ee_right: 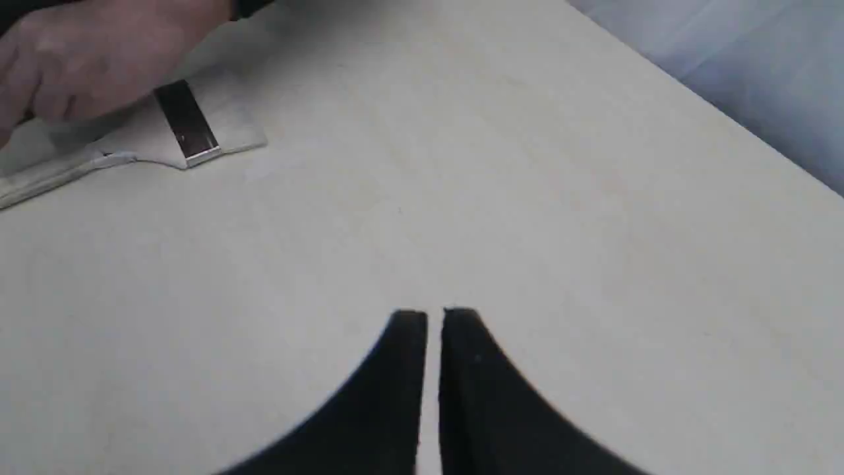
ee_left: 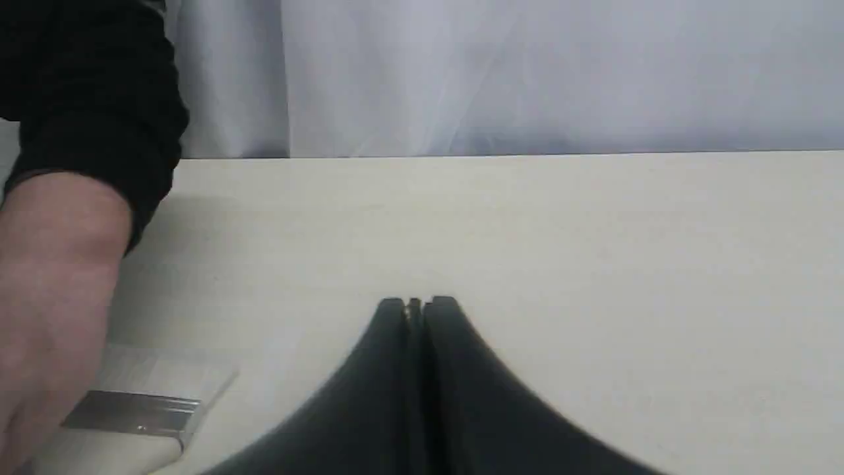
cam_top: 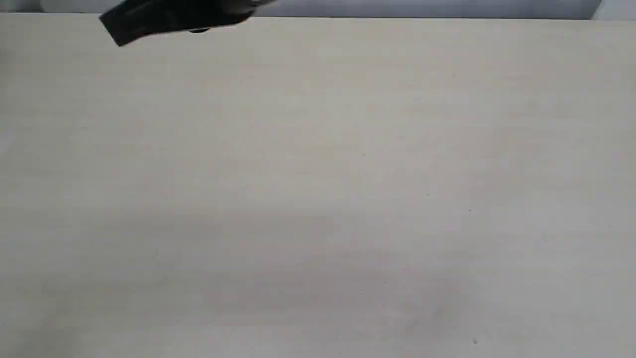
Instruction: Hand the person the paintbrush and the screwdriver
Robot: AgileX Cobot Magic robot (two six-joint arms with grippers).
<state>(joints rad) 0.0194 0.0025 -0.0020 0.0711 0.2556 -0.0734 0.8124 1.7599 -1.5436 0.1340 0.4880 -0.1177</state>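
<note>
Left gripper (ee_left: pixel 417 303) and right gripper (ee_right: pixel 435 315) are sitting closed, empty; paintbrush (ee_right: pixel 188 128), lying under person's hand (ee_right: pixel 99 59), is looking light, stiff; take its handle (ee_right: pixel 46 178).

My right gripper (ee_right: pixel 434 318) sits nearly closed, empty; I see the person's hand (ee_right: pixel 99 59) on the paintbrush (ee_right: pixel 188 126), on the table (ee_right: pixel 541 224).

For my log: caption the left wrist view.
Person's hand at the paintbrush on the table; left gripper shut, empty.

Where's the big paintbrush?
In both wrist views, the wide, pale-bristled paintbrush with a silver ferrule lies flat on the pale table, right by the person's bare hand.
</note>
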